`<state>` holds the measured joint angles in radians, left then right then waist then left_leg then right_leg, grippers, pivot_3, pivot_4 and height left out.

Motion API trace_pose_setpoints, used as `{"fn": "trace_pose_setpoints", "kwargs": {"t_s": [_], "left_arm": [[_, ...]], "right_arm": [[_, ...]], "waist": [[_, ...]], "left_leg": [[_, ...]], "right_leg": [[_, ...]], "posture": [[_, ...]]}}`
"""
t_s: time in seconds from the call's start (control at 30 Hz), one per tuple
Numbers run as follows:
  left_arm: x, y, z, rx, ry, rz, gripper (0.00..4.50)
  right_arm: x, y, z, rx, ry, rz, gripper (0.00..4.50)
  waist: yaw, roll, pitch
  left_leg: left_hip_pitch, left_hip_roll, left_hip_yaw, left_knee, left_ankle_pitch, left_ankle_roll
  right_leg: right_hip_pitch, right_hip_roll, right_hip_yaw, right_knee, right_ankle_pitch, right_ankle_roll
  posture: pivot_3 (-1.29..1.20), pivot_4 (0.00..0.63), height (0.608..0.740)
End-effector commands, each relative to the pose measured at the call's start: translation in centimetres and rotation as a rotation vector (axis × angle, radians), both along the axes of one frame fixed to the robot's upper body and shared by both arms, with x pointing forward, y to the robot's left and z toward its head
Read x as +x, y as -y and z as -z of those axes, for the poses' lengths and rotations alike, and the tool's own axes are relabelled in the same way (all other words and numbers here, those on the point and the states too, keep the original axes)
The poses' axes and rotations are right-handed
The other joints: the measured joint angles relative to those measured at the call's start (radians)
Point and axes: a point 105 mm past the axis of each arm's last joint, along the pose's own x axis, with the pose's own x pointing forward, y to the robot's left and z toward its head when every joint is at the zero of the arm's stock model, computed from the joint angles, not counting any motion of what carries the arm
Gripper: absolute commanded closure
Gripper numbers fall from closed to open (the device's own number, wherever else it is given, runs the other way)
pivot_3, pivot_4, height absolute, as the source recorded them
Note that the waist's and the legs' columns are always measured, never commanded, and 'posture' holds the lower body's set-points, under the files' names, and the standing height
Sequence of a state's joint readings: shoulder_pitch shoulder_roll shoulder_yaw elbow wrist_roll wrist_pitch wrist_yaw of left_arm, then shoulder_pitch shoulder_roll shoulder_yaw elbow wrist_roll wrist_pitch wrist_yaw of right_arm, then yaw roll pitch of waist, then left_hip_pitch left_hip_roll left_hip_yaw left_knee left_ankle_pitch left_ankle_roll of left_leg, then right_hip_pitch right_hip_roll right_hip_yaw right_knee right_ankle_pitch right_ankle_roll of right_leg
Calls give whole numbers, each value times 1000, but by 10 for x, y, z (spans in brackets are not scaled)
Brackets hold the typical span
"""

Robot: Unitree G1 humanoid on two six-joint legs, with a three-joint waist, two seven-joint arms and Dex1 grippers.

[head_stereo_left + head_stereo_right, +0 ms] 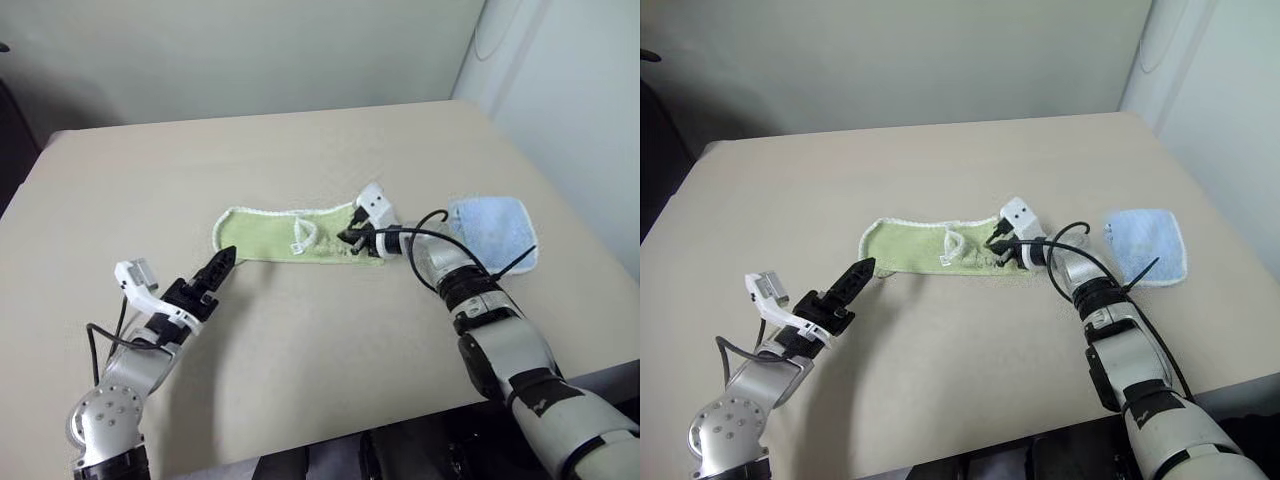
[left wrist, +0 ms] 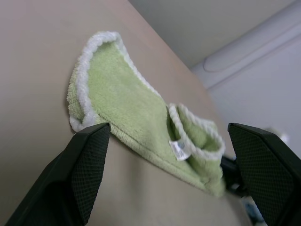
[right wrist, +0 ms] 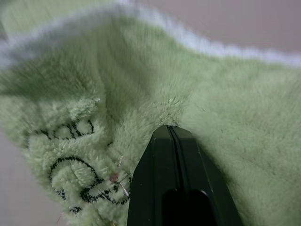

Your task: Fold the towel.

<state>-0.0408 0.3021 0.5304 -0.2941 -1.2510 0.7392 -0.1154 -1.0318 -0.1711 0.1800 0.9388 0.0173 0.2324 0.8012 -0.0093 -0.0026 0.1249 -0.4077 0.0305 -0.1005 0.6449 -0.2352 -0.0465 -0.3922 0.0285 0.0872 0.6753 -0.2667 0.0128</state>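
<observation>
The light green towel (image 1: 265,233) lies folded into a narrow strip across the middle of the table, white edging along its far side and a small white loop (image 1: 303,236) sticking up near its centre. My right gripper (image 1: 351,240) is at the strip's right end. Its black fingers (image 3: 170,155) are pressed together with their tips sunk in the pile beside some black embroidery, shut on the towel (image 3: 141,80). My left gripper (image 1: 219,266) hovers open just short of the towel's left end. In its wrist view, the wide-spread fingers (image 2: 84,165) frame the towel (image 2: 122,108).
A smaller light blue cloth (image 1: 493,230) lies flat to the right of the towel, close to my right forearm. The beige table (image 1: 300,340) has bare surface in front of and behind the towel; its right edge (image 1: 560,190) runs close to the blue cloth.
</observation>
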Motion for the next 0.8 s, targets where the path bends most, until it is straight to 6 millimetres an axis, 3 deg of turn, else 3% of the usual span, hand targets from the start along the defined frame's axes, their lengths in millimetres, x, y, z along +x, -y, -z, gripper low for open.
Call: {"fn": "trace_pose_setpoints", "kwargs": {"t_s": [0.03, 0.2, 0.4, 0.67, 0.8], "left_arm": [[-4, 5, -5, -32, -30, -16, 168], [9, 10, 3, -181, -167, -63, 168], [34, 15, 14, -242, -271, -58, 84], [72, 17, 33, -255, -358, -46, 84], [88, 15, 33, -260, -359, -51, 84]], "right_arm": [[0, -6, -11, 25, 51, -33, 4463], [-4, -9, -78, 204, 193, -103, 4463], [-10, 1, -131, 314, 306, -89, 4488], [-5, 17, -153, 373, 356, 14, 4488], [-3, 23, -159, 395, 364, 46, 4488]], "waist": [[0, 0, 0], [0, 1, 0], [2, 0, 0], [15, 1, 1], [22, 1, 1]], "left_leg": [[0, 0, 0, 0, 0, 0], [0, 0, 0, 1, 0, 0], [0, 0, 0, 1, 0, -1], [3, 0, 0, 1, 1, -2], [8, 0, -1, 2, 2, -1]], "right_leg": [[0, 0, 0, 0, 0, 0], [0, 0, 0, 0, 0, 0], [1, 0, -1, 0, 0, -1], [3, 0, -2, 2, 0, -1], [8, 0, -2, 3, 1, -1]], "posture": [[0, 150, 740], [0, 150, 740], [0, 150, 740], [0, 150, 740], [0, 150, 740]]}}
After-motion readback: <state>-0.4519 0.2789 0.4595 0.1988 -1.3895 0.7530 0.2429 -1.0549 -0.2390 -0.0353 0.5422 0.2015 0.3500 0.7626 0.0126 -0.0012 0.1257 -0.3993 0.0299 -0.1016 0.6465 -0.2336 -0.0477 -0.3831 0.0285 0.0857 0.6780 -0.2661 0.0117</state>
